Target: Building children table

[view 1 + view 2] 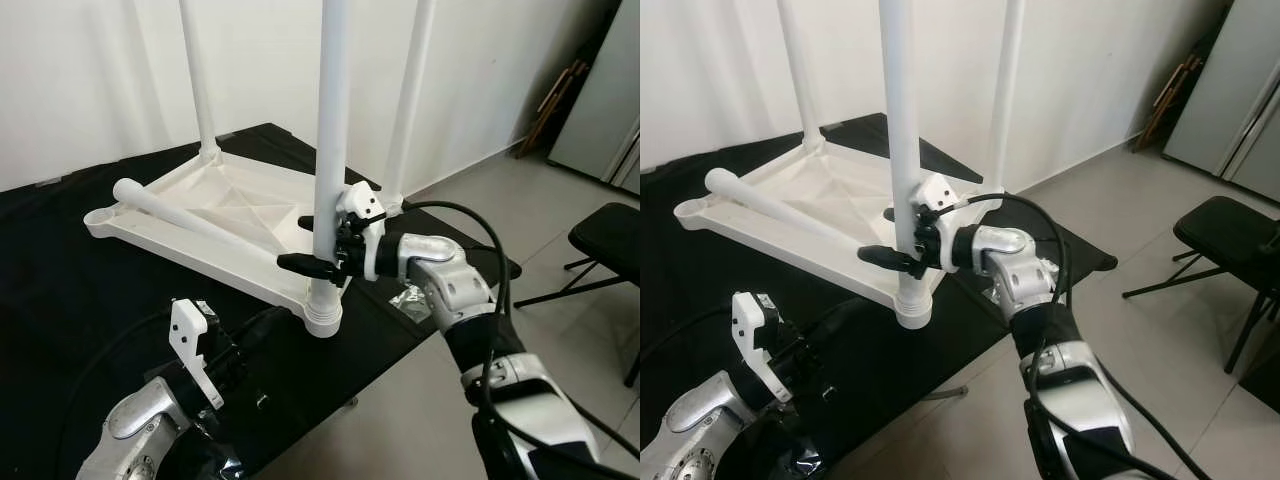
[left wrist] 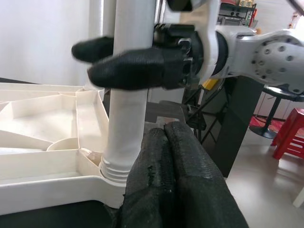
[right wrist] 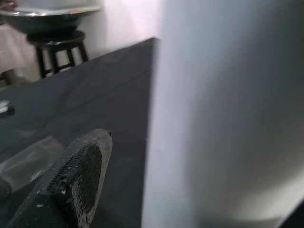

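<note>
The white children's table [image 1: 230,215] is lying upside down on a black cloth [image 1: 60,270]. The right end effector [image 1: 318,245] is open around its near upright leg [image 1: 330,150], one finger on each side, just above the corner socket. The left end effector [image 2: 173,166], fingers pressed together, is hovering near that socket.

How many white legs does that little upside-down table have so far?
4. Three stand upright: the near corner leg between the right gripper's open fingers, the far left leg and the far right leg. A loose leg lies across the tabletop.
</note>
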### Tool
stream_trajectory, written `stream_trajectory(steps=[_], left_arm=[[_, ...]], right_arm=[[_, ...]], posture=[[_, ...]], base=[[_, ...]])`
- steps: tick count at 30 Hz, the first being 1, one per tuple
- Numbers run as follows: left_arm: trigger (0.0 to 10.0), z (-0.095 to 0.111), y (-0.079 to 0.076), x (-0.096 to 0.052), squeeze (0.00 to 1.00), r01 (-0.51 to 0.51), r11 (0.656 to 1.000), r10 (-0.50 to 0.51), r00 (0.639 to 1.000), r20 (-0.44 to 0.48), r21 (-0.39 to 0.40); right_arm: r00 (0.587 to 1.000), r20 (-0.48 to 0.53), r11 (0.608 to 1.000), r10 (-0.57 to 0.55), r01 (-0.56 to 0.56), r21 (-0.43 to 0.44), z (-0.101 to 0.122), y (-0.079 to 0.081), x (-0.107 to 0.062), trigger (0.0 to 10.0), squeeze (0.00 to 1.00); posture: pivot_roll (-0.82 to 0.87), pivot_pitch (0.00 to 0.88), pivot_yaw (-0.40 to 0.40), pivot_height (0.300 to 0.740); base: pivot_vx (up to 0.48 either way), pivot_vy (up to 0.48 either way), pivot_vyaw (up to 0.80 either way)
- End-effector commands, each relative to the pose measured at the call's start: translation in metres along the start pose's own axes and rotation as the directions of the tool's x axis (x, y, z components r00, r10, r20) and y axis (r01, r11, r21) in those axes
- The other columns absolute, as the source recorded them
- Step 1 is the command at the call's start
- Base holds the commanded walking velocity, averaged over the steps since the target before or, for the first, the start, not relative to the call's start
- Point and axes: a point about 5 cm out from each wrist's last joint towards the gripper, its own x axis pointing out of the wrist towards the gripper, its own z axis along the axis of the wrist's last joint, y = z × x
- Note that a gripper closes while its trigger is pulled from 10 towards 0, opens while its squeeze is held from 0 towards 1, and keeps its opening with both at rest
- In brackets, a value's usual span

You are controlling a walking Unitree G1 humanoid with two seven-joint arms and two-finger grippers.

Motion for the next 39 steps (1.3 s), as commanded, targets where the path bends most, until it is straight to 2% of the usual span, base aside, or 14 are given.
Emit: stream_trajectory(steps=[1, 4, 5, 6, 7, 14, 24, 26, 28, 29, 30, 31, 34, 39], left_arm=[[10.0, -0.003, -0.002, 0.000, 0.00, 0.000, 1.000, 0.000, 1.000, -0.004, -0.010], [10.0, -0.003, -0.002, 0.000, 0.00, -0.001, 1.000, 0.000, 1.000, -0.004, -0.010], [10.0, -0.003, -0.002, 0.000, 0.00, 0.000, 1.000, 0.000, 1.000, -0.005, -0.011], [10.0, -0.003, -0.002, 0.000, 0.00, 0.000, 1.000, 0.000, 1.000, -0.005, -0.010], [10.0, -0.003, -0.002, 0.000, 0.00, 0.000, 1.000, 0.000, 1.000, -0.006, -0.010], [10.0, -0.002, -0.002, -0.001, 0.00, -0.001, 1.000, 0.001, 1.000, -0.006, -0.011], [10.0, -0.001, -0.001, -0.001, 0.00, -0.001, 1.000, 0.001, 1.000, -0.008, -0.010], [10.0, -0.001, 0.000, -0.002, 0.00, -0.001, 1.000, 0.001, 1.000, -0.009, -0.010], [10.0, -0.001, 0.001, -0.003, 0.00, -0.001, 1.000, 0.001, 1.000, -0.009, -0.009], [10.0, -0.001, 0.001, -0.003, 0.00, -0.001, 1.000, 0.001, 1.000, -0.009, -0.009], [10.0, 0.000, 0.001, -0.003, 0.00, -0.001, 1.000, 0.001, 1.000, -0.009, -0.009], [10.0, 0.000, 0.002, -0.003, 0.00, 0.000, 1.000, 0.000, 1.000, -0.012, -0.006], [10.0, -0.001, 0.002, -0.003, 0.00, 0.000, 1.000, 0.000, 1.000, -0.015, -0.002], [10.0, -0.002, 0.002, -0.002, 0.00, -0.003, 1.000, 0.003, 1.000, -0.010, -0.009]], right_arm=[[1.000, 0.000, 1.000, 0.019, -0.019, -0.017, 0.004, -0.004, 0.000, 10.0, 0.00], [1.000, 0.006, 0.999, 0.031, -0.031, -0.017, 0.006, -0.005, 0.000, 10.0, 0.00], [0.999, 0.012, 0.999, 0.037, -0.037, -0.008, 0.007, -0.006, 0.000, 6.1, 0.00], [0.999, 0.016, 0.999, 0.040, -0.040, 0.003, 0.007, -0.006, 0.000, 6.1, 0.00], [0.998, 0.022, 0.998, 0.056, -0.057, 0.016, 0.006, -0.006, -0.001, 0.0, 0.00], [0.997, 0.034, 0.997, 0.069, -0.070, 0.036, 0.000, -0.008, -0.004, 0.0, 0.00], [0.981, 0.056, 0.980, -0.188, 0.183, 0.078, -0.009, -0.016, -0.011, 0.0, 0.00], [0.946, 0.024, 0.924, -0.325, 0.312, 0.221, -0.022, -0.013, -0.007, 0.0, 0.00], [0.716, -0.125, 0.661, -0.687, 0.686, 0.304, -0.053, -0.004, -0.008, 0.0, 0.00], [0.716, -0.125, 0.661, -0.687, 0.686, 0.304, -0.053, -0.004, -0.008, 0.0, 0.00], [0.673, -0.154, 0.607, -0.723, 0.726, 0.322, -0.064, 0.010, -0.005, 0.0, 0.00], [0.655, -0.144, 0.606, -0.742, 0.747, 0.274, -0.066, 0.018, -0.004, 0.0, 0.00], [0.699, -0.095, 0.667, -0.709, 0.708, 0.230, -0.058, 0.017, 0.000, 0.0, 0.00], [0.699, -0.132, 0.665, -0.703, 0.712, 0.225, -0.062, 0.010, -0.001, 0.0, 0.00]], posture=[[0.02, 0.000, -0.040, 0.740], [0.02, 0.000, -0.041, 0.740], [0.02, 0.000, -0.041, 0.740], [0.02, 0.000, -0.042, 0.740], [0.02, 0.000, -0.043, 0.740], [0.02, 0.000, -0.042, 0.740], [-0.01, 0.000, -0.037, 0.740], [-0.01, 0.000, -0.039, 0.740], [-0.03, 0.000, -0.033, 0.740], [-0.03, 0.000, -0.033, 0.740], [-0.03, 0.000, -0.035, 0.740], [-0.02, 0.000, -0.038, 0.740], [-0.03, 0.000, -0.029, 0.740], [-0.02, 0.000, -0.046, 0.740]], base=[[0.000, 0.000, 0.00], [0.000, 0.000, 0.00], [0.000, 0.000, 0.00], [0.000, 0.000, 0.00], [0.000, 0.000, 0.00], [0.000, 0.000, 0.00], [0.000, 0.000, 0.00], [0.000, 0.000, 0.00], [0.000, 0.000, 0.00], [0.000, 0.000, 0.00], [0.000, 0.000, 0.00], [0.000, 0.000, 0.00], [0.000, 0.000, 0.00], [0.000, 0.000, 0.00]])
